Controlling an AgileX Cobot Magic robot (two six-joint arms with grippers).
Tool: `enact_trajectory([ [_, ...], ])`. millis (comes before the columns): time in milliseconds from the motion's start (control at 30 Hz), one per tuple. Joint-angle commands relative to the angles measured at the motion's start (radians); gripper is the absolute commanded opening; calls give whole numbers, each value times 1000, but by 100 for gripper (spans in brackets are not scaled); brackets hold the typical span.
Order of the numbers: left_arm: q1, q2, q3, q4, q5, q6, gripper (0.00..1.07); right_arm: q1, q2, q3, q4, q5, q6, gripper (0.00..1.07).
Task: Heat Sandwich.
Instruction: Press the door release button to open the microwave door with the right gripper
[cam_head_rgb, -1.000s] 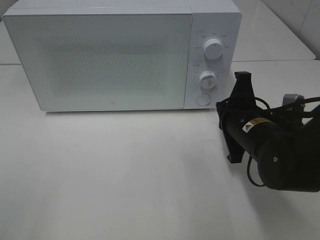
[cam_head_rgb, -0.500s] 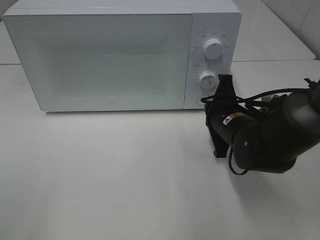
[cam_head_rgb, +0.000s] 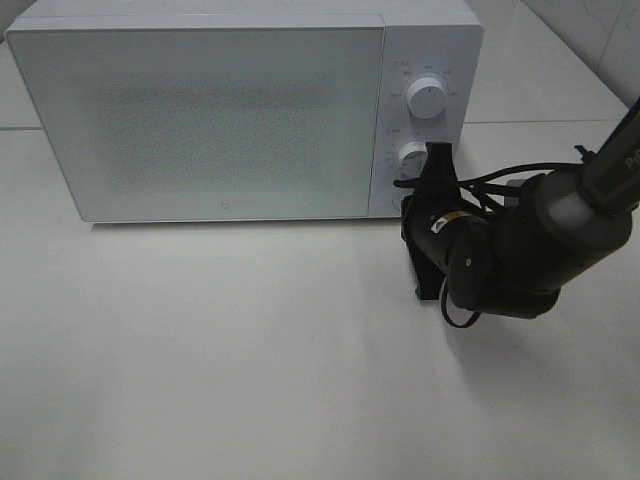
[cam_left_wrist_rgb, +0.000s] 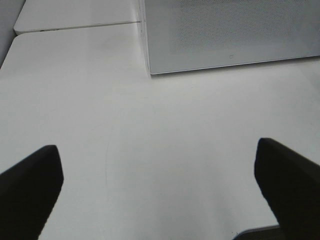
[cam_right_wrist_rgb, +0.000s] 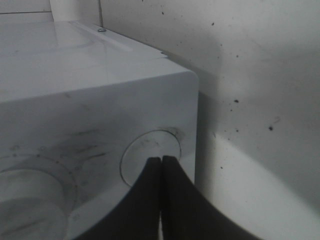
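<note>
Since the sandwich shows in none of my views, I cannot say whether it sits inside the closed white box-shaped microwave (cam_head_rgb: 200, 110) or elsewhere. My right hand (cam_right_wrist_rgb: 161, 165), pinched shut and empty, has its tips at the round white button (cam_right_wrist_rgb: 142, 152) low on the panel. If off-centre, it could slip aside or shove the oven back along the white desk (cam_head_rgb: 250, 380). My left hand (cam_left_wrist_rgb: 156, 150) hangs spread wide, holding nothing.

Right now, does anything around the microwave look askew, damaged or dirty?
Nothing askew or damaged: the microwave sits square, door closed. Only dark specks dot the table beside it, and grey smudges mark its control panel.
</note>
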Motion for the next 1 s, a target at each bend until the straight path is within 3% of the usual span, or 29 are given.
enact_trajectory([
  [33,0,-27,2,-4,-6,-7,101,-4,11,-24,-14,7,-13,1],
  [1000,0,-27,2,-4,-6,-7,101,-34,45,-96,-3,-148,-60,1],
])
